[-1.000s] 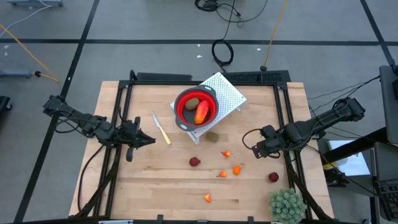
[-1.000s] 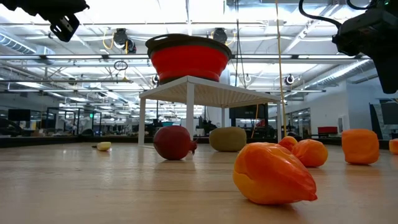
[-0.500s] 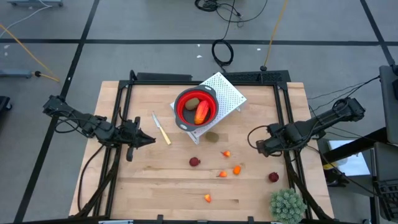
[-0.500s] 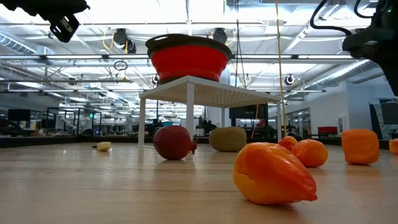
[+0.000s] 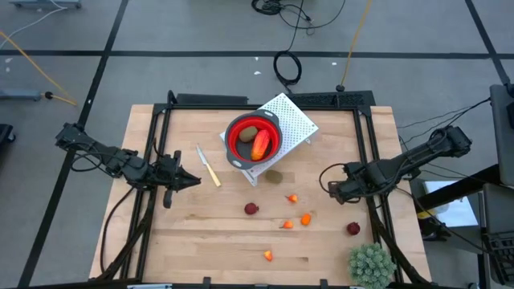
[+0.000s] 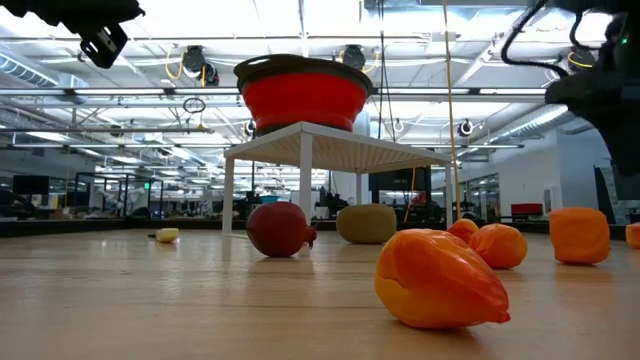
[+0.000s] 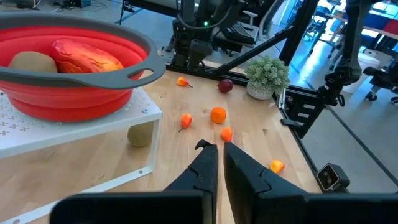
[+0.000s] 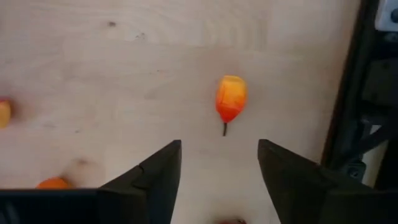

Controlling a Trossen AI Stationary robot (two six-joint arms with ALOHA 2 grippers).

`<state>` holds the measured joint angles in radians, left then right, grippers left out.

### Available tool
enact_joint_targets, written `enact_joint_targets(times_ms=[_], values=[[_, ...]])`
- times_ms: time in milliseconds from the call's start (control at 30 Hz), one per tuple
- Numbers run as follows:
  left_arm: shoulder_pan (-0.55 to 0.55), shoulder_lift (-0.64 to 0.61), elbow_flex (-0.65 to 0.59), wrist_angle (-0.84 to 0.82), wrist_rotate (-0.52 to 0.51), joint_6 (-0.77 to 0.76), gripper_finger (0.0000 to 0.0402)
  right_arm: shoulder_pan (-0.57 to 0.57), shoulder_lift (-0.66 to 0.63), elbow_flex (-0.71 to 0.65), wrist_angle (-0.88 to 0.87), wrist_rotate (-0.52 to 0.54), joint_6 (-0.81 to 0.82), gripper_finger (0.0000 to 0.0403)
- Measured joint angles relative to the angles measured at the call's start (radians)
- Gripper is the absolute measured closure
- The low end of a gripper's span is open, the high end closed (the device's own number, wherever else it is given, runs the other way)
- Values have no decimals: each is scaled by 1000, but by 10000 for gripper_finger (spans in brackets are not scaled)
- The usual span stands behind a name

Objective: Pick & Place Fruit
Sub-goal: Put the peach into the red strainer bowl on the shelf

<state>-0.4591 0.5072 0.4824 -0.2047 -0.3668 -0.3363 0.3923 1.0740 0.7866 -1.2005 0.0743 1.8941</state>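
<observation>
Looking down on the wooden table point(image 5: 161, 241), with the red bowl point(image 5: 233, 136) perched on a white perforated stand point(image 5: 297, 120) toward the back and already carrying two pieces of fruit, an olive-brown oval point(image 5: 250, 133) and a long orange-red piece point(image 5: 260, 145). Parking the left gripper point(image 5: 193, 181) over the table's left half just short of the cream-handled knife point(image 5: 209, 167), fingers pressed together and holding nothing. Hovering the right gripper point(image 5: 328, 186) over the right side of the table, near the scattered pieces and gripping none of them, and spreading its fingers point(image 8: 163, 168) apart after holding them shut a second ago, while shifting only slightly in place. Framing, in the right wrist view, an orange-yellow stemmed piece point(image 8: 231, 98) lying on the wood ahead of the parted fingers, which probably means preparing for the next pick rather than finishing one. Leaving on the table another olive oval point(image 5: 274, 176) beside the stand, two dark red balls point(image 5: 251, 209) point(image 5: 352, 229) and four small orange bits point(image 5: 292, 197) point(image 5: 306, 218) point(image 5: 287, 225) point(image 5: 267, 256), so carrying most of the job forward.
</observation>
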Motion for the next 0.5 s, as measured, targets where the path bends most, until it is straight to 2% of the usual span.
enact_joint_targets(times_ms=[233,500], values=[[0,0,0,0,0,-2,399,0,1,-63,27,5,62,194],[0,0,1,0,0,-2,376,-46,11,-65,51,1,26,203]])
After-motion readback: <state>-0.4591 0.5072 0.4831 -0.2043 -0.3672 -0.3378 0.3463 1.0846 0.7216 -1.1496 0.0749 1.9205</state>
